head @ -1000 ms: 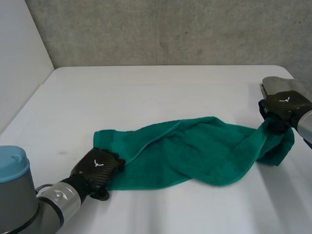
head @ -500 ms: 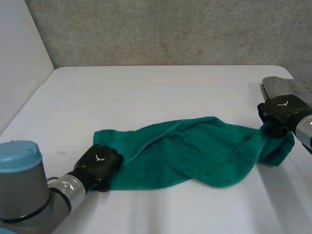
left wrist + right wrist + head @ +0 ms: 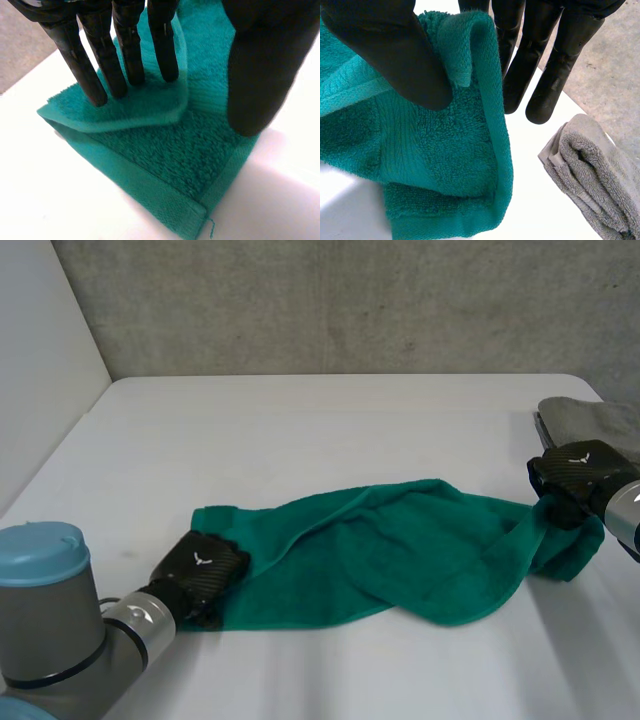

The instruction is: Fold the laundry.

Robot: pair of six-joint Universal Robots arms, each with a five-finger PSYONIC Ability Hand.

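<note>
A green towel (image 3: 400,550) lies bunched lengthwise across the white table (image 3: 300,430). My left hand (image 3: 200,575) is at its left end. In the left wrist view its straight fingers (image 3: 125,60) rest on a turned-over corner flap of the towel (image 3: 175,160), and the thumb (image 3: 260,75) stands apart above the cloth. My right hand (image 3: 575,475) holds the towel's right end raised off the table. In the right wrist view its thumb (image 3: 395,50) pinches the towel's hem (image 3: 445,150) against the fingers, and the end hangs down below the hand.
A folded grey towel (image 3: 585,420) lies at the table's right edge, just behind my right hand, and sits beside the fingertips in the right wrist view (image 3: 590,170). A concrete wall stands behind the table.
My left arm has swung so its hand turns a little at the towel's left end. My right hand has sunk slightly with the towel's right end.
</note>
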